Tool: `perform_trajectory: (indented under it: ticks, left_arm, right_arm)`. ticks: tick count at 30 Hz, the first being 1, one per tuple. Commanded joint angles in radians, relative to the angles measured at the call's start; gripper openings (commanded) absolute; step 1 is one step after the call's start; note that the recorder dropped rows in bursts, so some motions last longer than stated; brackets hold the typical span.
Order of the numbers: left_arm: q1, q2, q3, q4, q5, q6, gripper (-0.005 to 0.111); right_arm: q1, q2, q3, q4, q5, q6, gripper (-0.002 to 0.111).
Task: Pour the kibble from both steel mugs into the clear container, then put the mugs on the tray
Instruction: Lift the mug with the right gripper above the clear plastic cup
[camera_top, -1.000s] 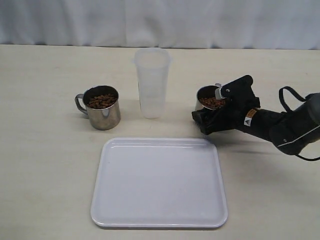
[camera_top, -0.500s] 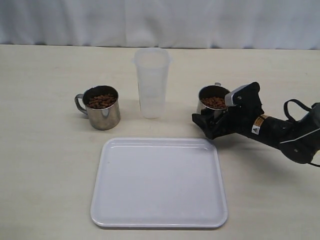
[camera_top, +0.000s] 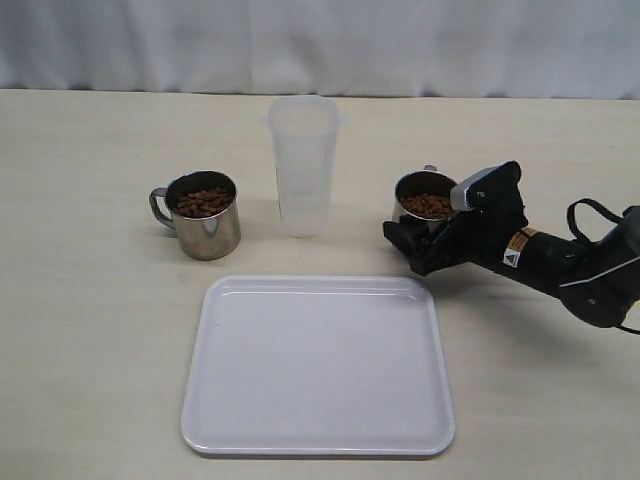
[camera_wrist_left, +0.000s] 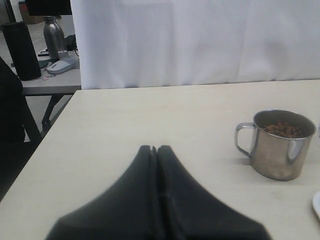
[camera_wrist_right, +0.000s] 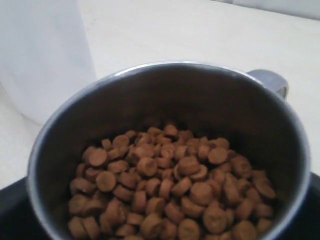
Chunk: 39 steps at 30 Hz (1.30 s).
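Pale tabletop (camera_top: 90, 350) and a white curtain behind it make up our scene. Our worry is a spill: the right mug (camera_wrist_right: 165, 100) carries a good load of kibble (camera_wrist_right: 165, 195), and if the right claw (camera_top: 415, 235) closes off-centre or too low on that shiny wall, we judge the mug could twist, slip or tip on the lift, scattering pellets short of the clear container (camera_top: 303, 165). A careless swing could also topple that tall, narrow container. The right claw's jaws stand wide apart on either side of this mug, near its base; whether they touch it we cannot tell. The left claw (camera_wrist_left: 156, 150) is pressed together on nothing, well apart from the left mug (camera_top: 205, 215), which is also loaded. The tray (camera_top: 320, 370) lies just in front of both mugs
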Motion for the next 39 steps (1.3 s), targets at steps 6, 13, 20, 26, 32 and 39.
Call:
perform_trajectory:
  ticks: [6,13,20,26,32,39]
  left_arm:
    - [0.005,-0.001,0.002,0.002,-0.008,-0.006,0.000]
    - [0.005,-0.001,0.002,0.002,-0.008,-0.006,0.000]
    - [0.005,-0.001,0.002,0.002,-0.006,-0.006,0.000]
    - [0.005,-0.001,0.002,0.002,-0.006,-0.006,0.000]
    - [0.005,-0.001,0.002,0.002,-0.006,-0.006,0.000]
    - [0.005,-0.001,0.002,0.002,-0.006,-0.006,0.000]
  right_arm:
    - [-0.006,-0.027,0.002,-0.040,-0.016,-0.001,0.004]
    - [0.032,-0.318,0.103,0.153,0.254,-0.011,0.005]
    - [0.178,-0.579,0.110,0.344,0.673,-0.143,0.005]
    - [0.263,-0.651,0.115,0.365,0.745,-0.148,0.005]
    - [0.355,-0.651,0.115,0.365,0.842,-0.155,0.005]
    - [0.442,-0.651,0.115,0.365,0.917,-0.177,0.005]
